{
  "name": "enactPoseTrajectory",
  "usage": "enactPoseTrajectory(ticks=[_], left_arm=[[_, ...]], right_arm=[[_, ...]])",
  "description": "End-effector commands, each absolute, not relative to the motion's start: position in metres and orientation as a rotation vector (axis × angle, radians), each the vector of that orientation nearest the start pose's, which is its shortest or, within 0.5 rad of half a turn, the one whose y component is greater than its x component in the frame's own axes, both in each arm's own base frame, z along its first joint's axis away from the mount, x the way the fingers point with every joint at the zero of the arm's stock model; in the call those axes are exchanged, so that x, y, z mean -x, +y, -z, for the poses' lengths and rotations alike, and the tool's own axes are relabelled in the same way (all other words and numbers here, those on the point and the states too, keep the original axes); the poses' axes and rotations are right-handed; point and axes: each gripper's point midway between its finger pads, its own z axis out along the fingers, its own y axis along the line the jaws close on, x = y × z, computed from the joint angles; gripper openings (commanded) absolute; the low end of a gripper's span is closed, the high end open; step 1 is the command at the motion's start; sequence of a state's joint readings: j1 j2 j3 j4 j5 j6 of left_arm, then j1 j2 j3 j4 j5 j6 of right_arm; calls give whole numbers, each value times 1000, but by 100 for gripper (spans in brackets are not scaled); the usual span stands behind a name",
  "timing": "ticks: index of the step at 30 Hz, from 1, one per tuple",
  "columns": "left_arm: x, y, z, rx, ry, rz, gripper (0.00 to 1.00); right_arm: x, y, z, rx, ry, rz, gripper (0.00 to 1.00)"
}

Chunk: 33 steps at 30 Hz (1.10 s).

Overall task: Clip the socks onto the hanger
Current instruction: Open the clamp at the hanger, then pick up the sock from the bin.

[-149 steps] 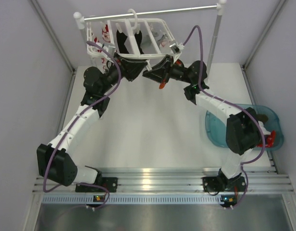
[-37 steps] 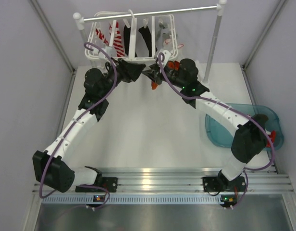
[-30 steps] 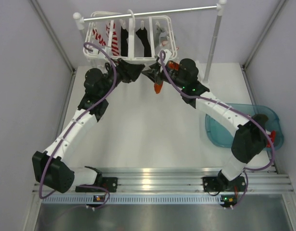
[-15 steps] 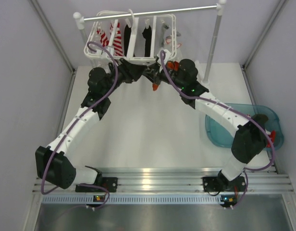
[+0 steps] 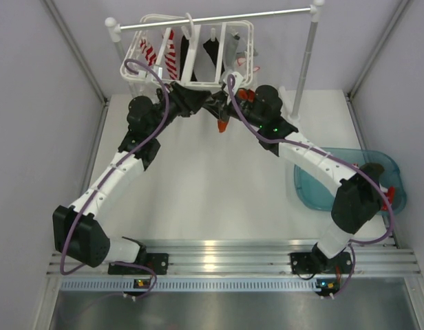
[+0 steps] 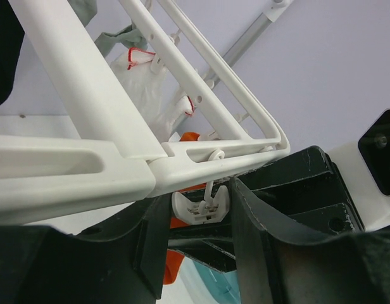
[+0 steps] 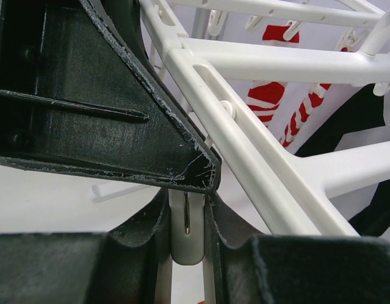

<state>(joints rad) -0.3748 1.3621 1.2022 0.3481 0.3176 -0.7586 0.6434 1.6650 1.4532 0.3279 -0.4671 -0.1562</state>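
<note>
A smooth white plastic rectangular drying hanger [image 5: 190, 65] with parallel crossbars hangs by its hook from a silver metal rail [image 5: 253, 14] over the far edge of the white worktop [image 5: 212, 199], left of centre. Soft socks hang clipped among its bars: two red-and-white striped socks [image 5: 169, 60], two black socks [image 5: 184, 51] and a pale grey sock [image 5: 232, 47]. Both my arms meet at the hanger's near side.

My left gripper [image 6: 196, 193] is matte black with blunt fingers. It brackets a small white plastic clip [image 6: 201, 206] that dangles on a thin stem under the hanger's rounded corner. The fingers sit just beside the clip's two lobes, and I cannot tell whether they press it.

My right gripper [image 7: 185, 197] is pinched to a narrow gap on a small white plastic clip. Only the overhead view shows an orange sock plainly, hanging limp beneath the gripper. The left wrist view shows slivers of orange behind the clip, and a white sock edged in red [image 6: 147, 88] farther back. The right wrist view hides the orange sock almost wholly. It shows instead a narrow white clip body [image 7: 187, 237], edge-on with a thin metal spring wire, filling the gap between my fingertips. The scuffed black wedge of my left gripper lies just above it.

A translucent teal plastic tub [image 5: 303, 192] sits at the worktop's right edge, seen overhead and partly in the left wrist view.
</note>
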Motion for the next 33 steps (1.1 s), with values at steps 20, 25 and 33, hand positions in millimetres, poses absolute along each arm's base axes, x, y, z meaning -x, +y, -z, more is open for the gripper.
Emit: enactPoseTrajectory(ticks=[20, 25, 33], left_arm=[[-390, -235, -419, -15, 1438, 1110, 0], [-391, -236, -418, -33, 1441, 1098, 0], [-392, -237, -419, -52, 1446, 1089, 0]], right_arm=[[-336, 350, -378, 999, 1199, -762, 74], [-305, 323, -366, 1072, 1286, -814, 100], [-294, 208, -302, 1090, 1604, -815, 100]])
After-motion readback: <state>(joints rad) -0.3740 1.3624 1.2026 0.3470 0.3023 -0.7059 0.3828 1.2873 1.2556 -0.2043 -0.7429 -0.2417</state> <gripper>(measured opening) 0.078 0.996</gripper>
